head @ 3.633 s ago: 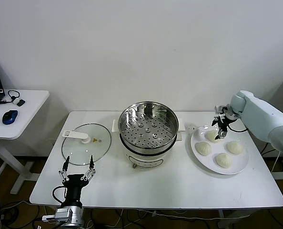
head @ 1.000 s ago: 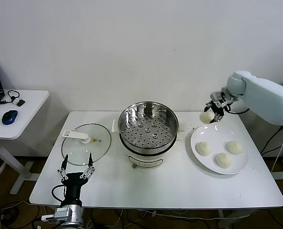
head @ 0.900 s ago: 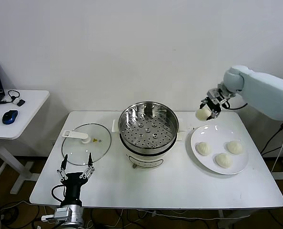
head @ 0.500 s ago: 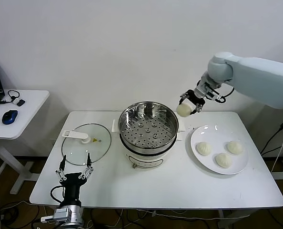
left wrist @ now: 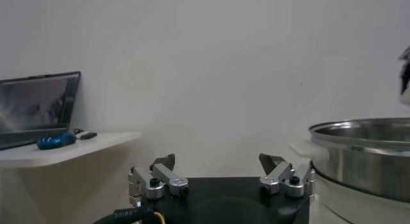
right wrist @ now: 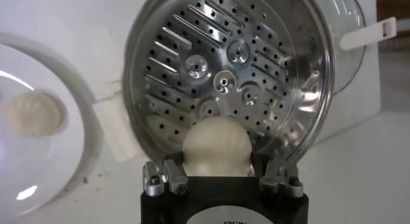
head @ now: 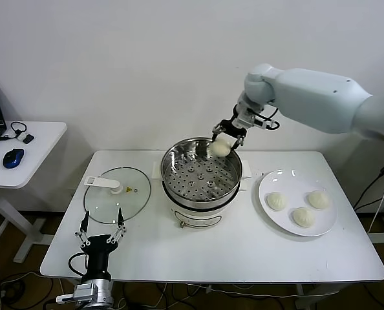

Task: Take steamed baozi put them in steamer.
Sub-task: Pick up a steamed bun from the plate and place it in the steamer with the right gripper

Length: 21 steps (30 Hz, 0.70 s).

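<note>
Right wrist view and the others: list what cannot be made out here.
- Right gripper: its housing hides the lower half of the baozi, so the fingers' contact is unclear.
- Steamer: the left wrist view's edge cuts it off; its tray is hidden behind the wall.
- Plate: mostly cut off in the right wrist view, showing one bun only.

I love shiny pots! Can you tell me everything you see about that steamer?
The steamer is a round, shiny steel pot on a white base with white side handles, standing upright mid-table between a glass lid and a white plate. Its perforated tray is bare. The right gripper holds one baozi above its far rim, not touching it.
</note>
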Available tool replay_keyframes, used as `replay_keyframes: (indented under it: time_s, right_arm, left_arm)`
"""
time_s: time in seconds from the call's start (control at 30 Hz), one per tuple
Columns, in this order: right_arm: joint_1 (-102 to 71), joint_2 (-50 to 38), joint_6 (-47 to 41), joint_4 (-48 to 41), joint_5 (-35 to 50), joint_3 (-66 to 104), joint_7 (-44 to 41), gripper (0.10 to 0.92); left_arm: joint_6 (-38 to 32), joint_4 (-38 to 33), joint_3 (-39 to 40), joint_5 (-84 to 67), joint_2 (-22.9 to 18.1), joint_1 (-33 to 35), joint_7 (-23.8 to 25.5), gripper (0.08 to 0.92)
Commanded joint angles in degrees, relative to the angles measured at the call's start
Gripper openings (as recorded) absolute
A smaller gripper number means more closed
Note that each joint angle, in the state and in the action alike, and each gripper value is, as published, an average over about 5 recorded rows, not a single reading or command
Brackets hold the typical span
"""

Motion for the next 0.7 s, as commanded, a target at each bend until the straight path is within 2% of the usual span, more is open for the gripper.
replay_keyframes:
  time_s: [0.03, 0.7]
  right_arm:
    - [-8.3, 10.2, 7.6, -16.6, -7.7, 3.4, 1.9, 0.711]
    - [-14.8, 16.8, 7.6, -28.3, -11.6, 9.5, 2.9, 0.721]
  left_arm:
    - [-0.1, 0.1, 0.0, 0.0, -0.1, -0.1, 0.0, 0.823]
    - [-0.3, 1.0, 0.5, 0.0, -0.2, -0.8, -0.2, 0.823]
